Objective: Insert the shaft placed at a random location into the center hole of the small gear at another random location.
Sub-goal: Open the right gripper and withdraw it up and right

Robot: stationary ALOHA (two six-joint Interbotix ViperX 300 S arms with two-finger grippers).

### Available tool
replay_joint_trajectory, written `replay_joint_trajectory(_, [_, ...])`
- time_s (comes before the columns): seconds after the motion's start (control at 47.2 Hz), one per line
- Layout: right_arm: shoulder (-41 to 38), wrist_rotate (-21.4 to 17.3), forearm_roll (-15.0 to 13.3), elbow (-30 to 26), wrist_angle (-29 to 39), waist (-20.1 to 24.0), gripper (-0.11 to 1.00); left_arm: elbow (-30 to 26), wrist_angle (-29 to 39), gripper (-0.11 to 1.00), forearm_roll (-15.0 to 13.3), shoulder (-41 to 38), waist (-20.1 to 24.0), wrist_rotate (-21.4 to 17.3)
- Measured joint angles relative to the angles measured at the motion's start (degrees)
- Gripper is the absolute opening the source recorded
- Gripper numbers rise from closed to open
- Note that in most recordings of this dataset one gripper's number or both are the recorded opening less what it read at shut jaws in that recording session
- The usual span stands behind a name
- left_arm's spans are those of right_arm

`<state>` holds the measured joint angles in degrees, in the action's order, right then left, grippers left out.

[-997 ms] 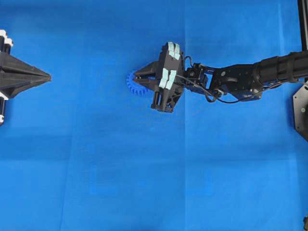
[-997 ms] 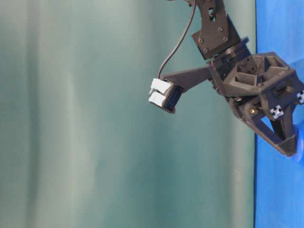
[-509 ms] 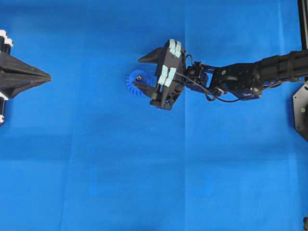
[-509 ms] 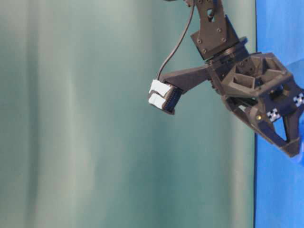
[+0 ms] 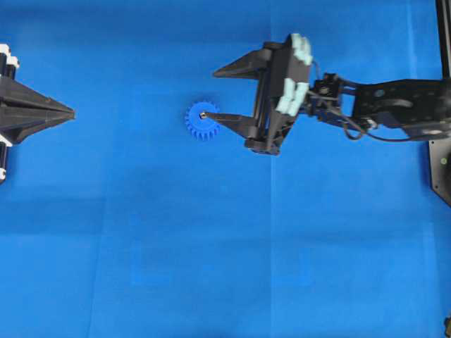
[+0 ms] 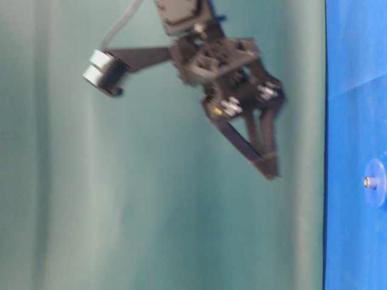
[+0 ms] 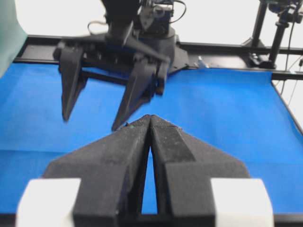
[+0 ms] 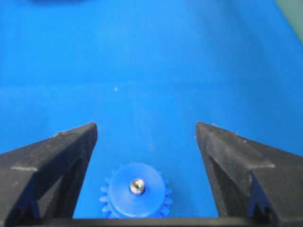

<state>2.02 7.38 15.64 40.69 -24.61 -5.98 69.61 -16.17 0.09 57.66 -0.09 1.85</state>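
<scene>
The small gear (image 5: 202,122) lies flat on the blue mat, bright blue and toothed. The shaft (image 5: 202,115) stands upright in its hub as a shiny dot and fills the center hole, so the hole itself is hidden. In the right wrist view the small gear (image 8: 124,195) and the shaft (image 8: 136,186) sit low between my fingers. My right gripper (image 5: 212,94) is open and empty, raised above the mat just right of the gear, touching nothing. My left gripper (image 5: 72,111) rests at the far left, shut on nothing, also shown as the left gripper (image 7: 150,117).
The blue mat (image 5: 211,246) covers the whole table. In the table-level view the right gripper (image 6: 270,170) hangs blurred in the air, well off the small gear (image 6: 380,188) with the shaft (image 6: 367,181) sticking out of it. A black stand (image 5: 440,158) sits at the right edge.
My right gripper opened, letting go of the shaft, which stays upright in the gear. It then rose and drew back to the right. The left arm has not moved.
</scene>
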Motion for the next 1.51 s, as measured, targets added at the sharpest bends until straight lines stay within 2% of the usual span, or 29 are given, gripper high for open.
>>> replay_joint_trajectory(0.148, [3.2, -0.1, 0.0, 1.2, 0.5, 0.1, 0.76, 0.0, 0.0, 0.00, 0.0, 0.0, 0.0, 0.1])
replay_joint_trajectory(0.488, [4.0, 0.0, 0.0, 2.6, 0.6, 0.0, 0.76, 0.0, 0.0, 0.00, 0.0, 0.1, 0.0, 0.0])
replay_joint_trajectory(1.039, [18.2, -0.4, 0.0, 15.6, 1.1, 0.9, 0.76, 0.0, 0.8, 0.00, 0.0, 0.3, 0.0, 0.1])
replay_joint_trajectory(1.506, [22.0, -0.4, 0.0, 17.8, 1.8, 1.1, 0.76, 0.2, 1.3, 0.00, -0.1, 0.3, 0.0, 0.1])
